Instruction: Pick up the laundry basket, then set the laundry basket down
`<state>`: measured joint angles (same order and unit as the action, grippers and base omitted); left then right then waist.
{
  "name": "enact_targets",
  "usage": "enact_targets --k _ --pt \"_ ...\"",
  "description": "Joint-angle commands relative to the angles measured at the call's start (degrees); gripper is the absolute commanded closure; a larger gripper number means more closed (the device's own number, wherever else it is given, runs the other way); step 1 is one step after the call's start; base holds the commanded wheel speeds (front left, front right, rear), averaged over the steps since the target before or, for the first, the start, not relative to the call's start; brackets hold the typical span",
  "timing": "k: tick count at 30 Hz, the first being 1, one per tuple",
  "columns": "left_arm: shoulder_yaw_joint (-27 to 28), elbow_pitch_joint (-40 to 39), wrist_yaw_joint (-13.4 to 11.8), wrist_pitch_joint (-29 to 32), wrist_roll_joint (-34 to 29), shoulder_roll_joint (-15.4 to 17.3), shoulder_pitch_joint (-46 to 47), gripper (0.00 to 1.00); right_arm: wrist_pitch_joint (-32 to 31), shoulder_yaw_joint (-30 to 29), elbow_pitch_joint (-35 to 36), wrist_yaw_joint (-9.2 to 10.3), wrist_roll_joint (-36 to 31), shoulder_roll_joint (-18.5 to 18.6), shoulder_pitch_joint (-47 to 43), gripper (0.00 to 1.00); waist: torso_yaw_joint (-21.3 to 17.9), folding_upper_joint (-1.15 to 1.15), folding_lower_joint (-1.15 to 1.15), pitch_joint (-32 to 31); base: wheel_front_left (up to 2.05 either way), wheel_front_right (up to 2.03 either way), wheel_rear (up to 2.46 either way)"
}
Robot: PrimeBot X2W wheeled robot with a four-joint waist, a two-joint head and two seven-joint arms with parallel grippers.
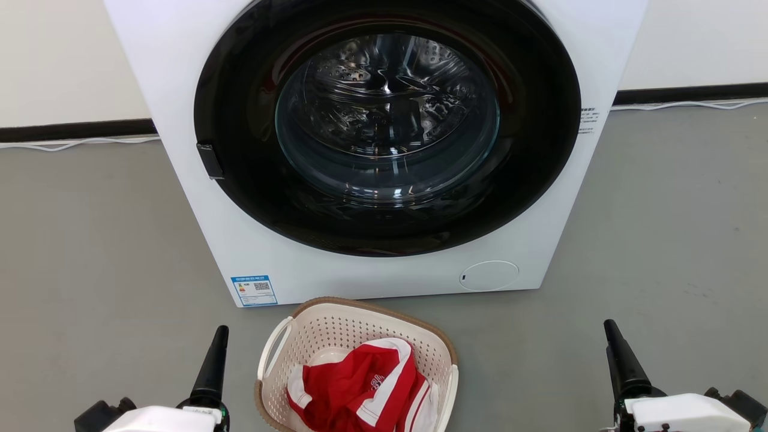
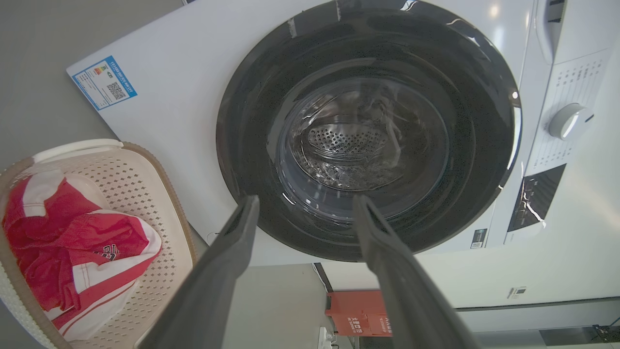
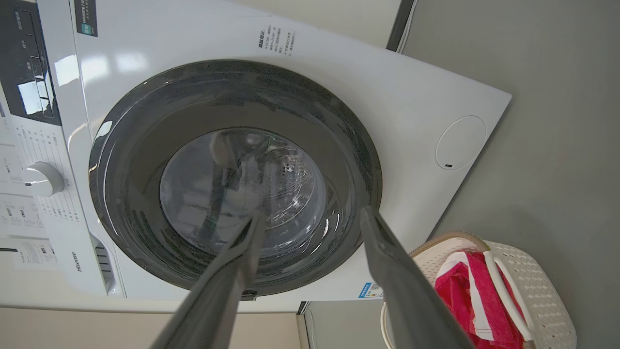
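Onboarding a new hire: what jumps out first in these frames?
A white front-loading washing machine dominates the head view, its dark round door shut. On the grey floor right before it sits the laundry basket holding a red-and-white garment. The left end effector and right end effector stand open on either side, touching nothing.

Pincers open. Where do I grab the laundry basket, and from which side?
Take the laundry basket by its two white side handles: left pincer on the left handle, right pincer on the right handle, each from outside. They loop clear of the rim; a red garment lies inside.
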<state>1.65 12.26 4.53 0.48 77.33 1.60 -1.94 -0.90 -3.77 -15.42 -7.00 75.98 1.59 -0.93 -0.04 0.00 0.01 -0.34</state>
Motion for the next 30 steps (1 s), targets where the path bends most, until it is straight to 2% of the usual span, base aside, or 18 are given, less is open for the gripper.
enact_targets --k 1,21,30 --pt "0.41 -1.98 -0.29 -0.19 -0.52 0.39 0.93 0.0 0.6 0.36 1.91 -0.16 -0.7 0.64 1.23 0.0 0.0 0.0 -0.01 0.0 0.0 0.0 0.0" --pt "-2.58 -6.73 -3.1 -3.72 -24.33 0.65 -0.42 0.0 4.14 3.06 4.94 -0.24 -19.22 0.79 0.16 0.0 -0.07 0.0 -0.01 -0.4 0.0 0.0 0.0" --pt "-3.8 -8.27 -4.76 -5.23 -32.72 1.22 -1.48 0.0 5.64 4.11 5.64 -0.27 -25.71 0.85 -0.48 0.0 -0.13 0.0 -0.01 -0.75 0.0 0.0 0.0"
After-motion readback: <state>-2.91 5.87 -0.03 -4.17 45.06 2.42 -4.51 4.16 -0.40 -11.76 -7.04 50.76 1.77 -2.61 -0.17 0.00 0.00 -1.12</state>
